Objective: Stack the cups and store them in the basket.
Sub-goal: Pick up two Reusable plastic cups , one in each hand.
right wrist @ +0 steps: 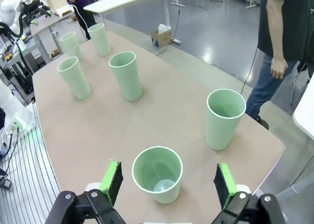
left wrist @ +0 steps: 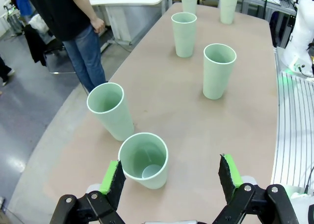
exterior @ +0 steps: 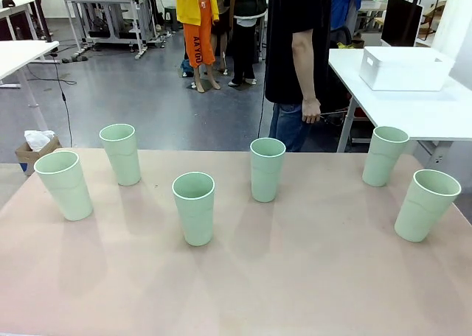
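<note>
**Task status: no step completed.**

We count six cups [exterior: 194, 208] on the pink table [exterior: 295, 292]. All stand upright, mouths up and well apart, and no cup sits inside another. The basket [exterior: 405, 68] rests on a white side table [exterior: 442, 119] beyond the far right corner, apart from the work surface. We cannot see its interior from this angle.

**Left gripper [left wrist: 171, 174]:** the jaws are spread wide and hold nothing. The gripper hangs above the leftmost cup [left wrist: 143, 160], whose rim shows just beside one green pad. We judge that the fingers are above the cup, not around it.

**Right gripper [right wrist: 168, 179]:** the jaws are spread wide and empty. The rightmost cup [right wrist: 158, 174] stands roughly centred below the two fingers, untouched.

A person [exterior: 295, 41] stands at the far side, hands clear of the cups.

**Remaining work:** we judge the whole task outstanding. Five nestings are needed to form a single stack, and the stack must then go into the basket. Because the basket stands off the main table, we expect storage to require either a long reach or a handover.
</note>
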`<state>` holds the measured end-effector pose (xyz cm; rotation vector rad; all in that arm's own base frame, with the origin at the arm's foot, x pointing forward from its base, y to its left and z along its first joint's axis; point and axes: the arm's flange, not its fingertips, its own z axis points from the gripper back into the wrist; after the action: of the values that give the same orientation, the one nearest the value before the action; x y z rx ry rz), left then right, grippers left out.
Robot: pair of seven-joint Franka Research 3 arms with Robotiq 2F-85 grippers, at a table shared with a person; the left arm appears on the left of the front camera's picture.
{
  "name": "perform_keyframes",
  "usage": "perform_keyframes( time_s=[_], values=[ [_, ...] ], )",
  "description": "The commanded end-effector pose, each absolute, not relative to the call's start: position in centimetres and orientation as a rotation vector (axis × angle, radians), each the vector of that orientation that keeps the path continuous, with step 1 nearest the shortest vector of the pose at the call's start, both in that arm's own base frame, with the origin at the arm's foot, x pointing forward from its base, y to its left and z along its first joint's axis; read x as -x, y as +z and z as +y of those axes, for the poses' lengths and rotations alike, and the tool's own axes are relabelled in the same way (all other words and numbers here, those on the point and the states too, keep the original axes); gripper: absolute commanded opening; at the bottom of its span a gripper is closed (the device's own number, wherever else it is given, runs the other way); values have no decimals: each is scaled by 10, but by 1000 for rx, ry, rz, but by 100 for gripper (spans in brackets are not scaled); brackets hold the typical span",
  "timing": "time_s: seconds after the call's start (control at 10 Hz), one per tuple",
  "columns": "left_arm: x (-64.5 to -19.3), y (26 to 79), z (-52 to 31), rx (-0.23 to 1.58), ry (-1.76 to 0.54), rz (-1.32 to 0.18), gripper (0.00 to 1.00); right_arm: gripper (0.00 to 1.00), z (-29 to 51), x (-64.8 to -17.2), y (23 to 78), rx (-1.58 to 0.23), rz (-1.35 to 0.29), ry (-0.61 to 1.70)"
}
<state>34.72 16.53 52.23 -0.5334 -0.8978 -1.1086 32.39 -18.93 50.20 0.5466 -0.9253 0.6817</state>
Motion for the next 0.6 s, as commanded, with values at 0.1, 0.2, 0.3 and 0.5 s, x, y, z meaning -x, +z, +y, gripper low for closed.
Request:
perform_keyframes(
  time_s=[0.1, 0.2, 0.3, 0.5],
  values=[
    [-346, 523, 167, 534, -1128, -900, 100, 100, -191, -326, 503, -550, -954, 691],
    [-346, 523, 167, 534, -1128, -900, 100, 100, -191, -326, 503, -550, -954, 691],
    [-346, 523, 167, 534, -1128, -900, 100, 100, -191, -326, 503, -550, -954, 691],
    [-346, 523, 167, 534, -1128, -900, 100, 100, -191, -326, 503, -550, -954, 691]
  ],
)
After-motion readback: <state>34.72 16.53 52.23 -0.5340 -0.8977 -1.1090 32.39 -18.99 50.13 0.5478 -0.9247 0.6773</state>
